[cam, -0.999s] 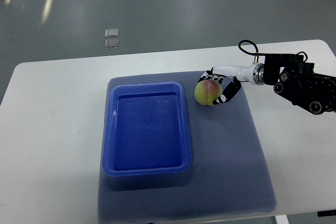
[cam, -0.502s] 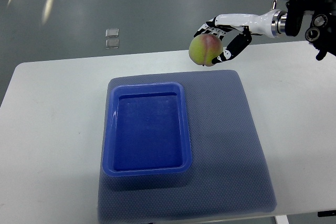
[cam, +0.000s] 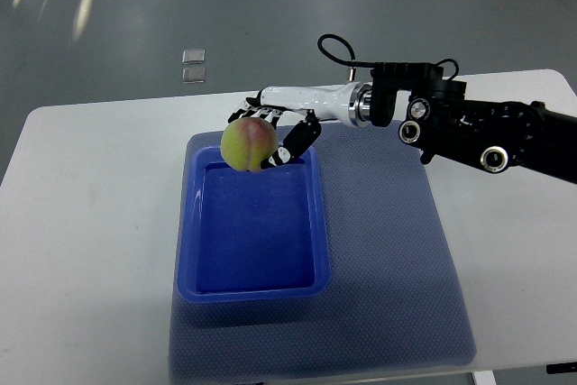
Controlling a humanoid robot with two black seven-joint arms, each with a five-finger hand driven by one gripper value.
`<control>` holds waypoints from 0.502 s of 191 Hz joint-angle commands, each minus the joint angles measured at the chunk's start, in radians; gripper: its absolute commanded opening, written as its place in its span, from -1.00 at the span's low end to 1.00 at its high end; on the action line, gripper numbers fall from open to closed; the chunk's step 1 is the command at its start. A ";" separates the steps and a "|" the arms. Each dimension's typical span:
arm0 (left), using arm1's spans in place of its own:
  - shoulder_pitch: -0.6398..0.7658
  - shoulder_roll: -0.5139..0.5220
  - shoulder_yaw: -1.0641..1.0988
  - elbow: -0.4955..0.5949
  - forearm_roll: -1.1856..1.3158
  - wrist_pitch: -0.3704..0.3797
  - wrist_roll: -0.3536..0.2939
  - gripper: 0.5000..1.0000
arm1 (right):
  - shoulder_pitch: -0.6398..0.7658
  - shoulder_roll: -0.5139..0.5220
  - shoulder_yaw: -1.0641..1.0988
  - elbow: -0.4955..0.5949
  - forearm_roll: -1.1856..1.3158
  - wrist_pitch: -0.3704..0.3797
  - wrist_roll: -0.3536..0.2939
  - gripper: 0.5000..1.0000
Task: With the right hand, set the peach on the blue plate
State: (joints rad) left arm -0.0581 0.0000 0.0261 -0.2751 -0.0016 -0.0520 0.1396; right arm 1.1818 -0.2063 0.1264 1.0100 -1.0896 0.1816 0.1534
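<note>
1 peach (cam: 248, 145); 1 blue plate (cam: 254, 289); 1 grey mat (cam: 397, 259); 1 white table (cam: 90, 241); 1 robot hand (cam: 275, 132); 2 small clear squares (cam: 192, 65) on the floor.

The right hand (cam: 270, 132) grips a peach (cam: 248, 145) above the far edge of the blue plate (cam: 255, 288), which sits on a grey-blue mat (cam: 397, 259) covering the white surface (cam: 81, 223).
</note>
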 commanded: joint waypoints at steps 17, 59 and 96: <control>0.000 0.000 0.000 -0.001 0.000 0.001 0.000 1.00 | -0.036 0.145 -0.054 -0.093 -0.026 -0.007 0.000 -0.44; 0.000 0.000 0.000 0.001 0.000 0.000 0.000 1.00 | -0.053 0.180 -0.106 -0.148 -0.056 -0.004 0.002 -0.25; 0.000 0.000 0.000 0.001 0.000 0.000 0.000 1.00 | -0.067 0.170 -0.103 -0.154 -0.053 0.009 0.005 0.73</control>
State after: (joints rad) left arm -0.0583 0.0000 0.0261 -0.2745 -0.0016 -0.0512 0.1396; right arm 1.1186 -0.0256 0.0201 0.8573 -1.1458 0.1800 0.1548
